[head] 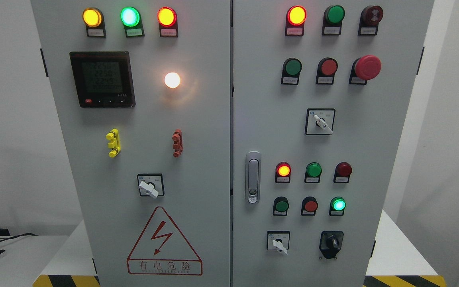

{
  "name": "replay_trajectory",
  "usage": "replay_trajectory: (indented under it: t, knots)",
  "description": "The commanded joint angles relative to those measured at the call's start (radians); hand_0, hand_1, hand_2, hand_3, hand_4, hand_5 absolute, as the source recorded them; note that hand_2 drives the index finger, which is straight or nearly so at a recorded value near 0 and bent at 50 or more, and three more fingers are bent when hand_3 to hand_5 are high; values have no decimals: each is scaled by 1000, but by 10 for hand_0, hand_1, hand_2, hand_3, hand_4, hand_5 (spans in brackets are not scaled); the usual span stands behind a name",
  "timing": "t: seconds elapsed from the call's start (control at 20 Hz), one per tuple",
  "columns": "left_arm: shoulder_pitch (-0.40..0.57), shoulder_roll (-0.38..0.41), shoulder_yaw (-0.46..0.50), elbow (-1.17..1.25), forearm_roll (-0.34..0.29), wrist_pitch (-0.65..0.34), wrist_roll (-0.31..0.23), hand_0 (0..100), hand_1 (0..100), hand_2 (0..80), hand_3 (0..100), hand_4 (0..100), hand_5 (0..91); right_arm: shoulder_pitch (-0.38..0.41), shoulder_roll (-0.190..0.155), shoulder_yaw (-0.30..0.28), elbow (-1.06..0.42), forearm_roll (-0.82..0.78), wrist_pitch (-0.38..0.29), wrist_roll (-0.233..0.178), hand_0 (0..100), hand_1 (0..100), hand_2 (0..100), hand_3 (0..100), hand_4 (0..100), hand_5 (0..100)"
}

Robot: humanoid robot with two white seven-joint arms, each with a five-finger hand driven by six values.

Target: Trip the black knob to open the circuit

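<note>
Two grey cabinet doors (197, 159) filled the head view, and neither robot hand appeared anywhere, so whether the fingers were spread or curled could not be told. The black knob (331, 242) sat on the right door at about five o'clock from the picture's middle, low down, on a black mount with its handle standing roughly upright. At nine o'clock from it was a white-handled selector switch (278, 243), its handle angled toward five o'clock. Above the knob, at twelve o'clock, a lit green button (338, 204) glowed, with an unlit red button (310, 206) and a dark green one beside it. Higher still, a red lamp (283, 170) was lit. A silver door latch (253, 177) stood near the seam between the doors. At one o'clock, far up the right door, was a big red mushroom button (367, 67). On the left door, a digital meter (102, 79) showed figures too blurred to read, a white lamp (172, 80) shone at its three o'clock, and a red triangle warning sign (164, 243) lay at the bottom.
</note>
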Motion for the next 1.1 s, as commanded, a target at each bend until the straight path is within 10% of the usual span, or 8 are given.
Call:
replay_trajectory:
  t: [0.0, 0.4, 1.05]
  knots:
    - [0, 0, 0, 0, -31, -1, -1, 120, 389, 0, 0, 0, 0, 67, -3, -14, -116, -45, -3, 2, 146, 198, 200, 306, 309, 318]
    - [0, 0, 0, 0, -31, -1, -1, 120, 389, 0, 0, 0, 0, 80, -6, -16, -143, -88, -3, 2, 108, 34, 150, 259, 282, 280]
    - [0, 0, 0, 0, -31, -1, -1, 120, 389, 0, 0, 0, 0, 80, -5, -14, -153, -101, -2, 2, 60, 62, 119, 237, 257, 260]
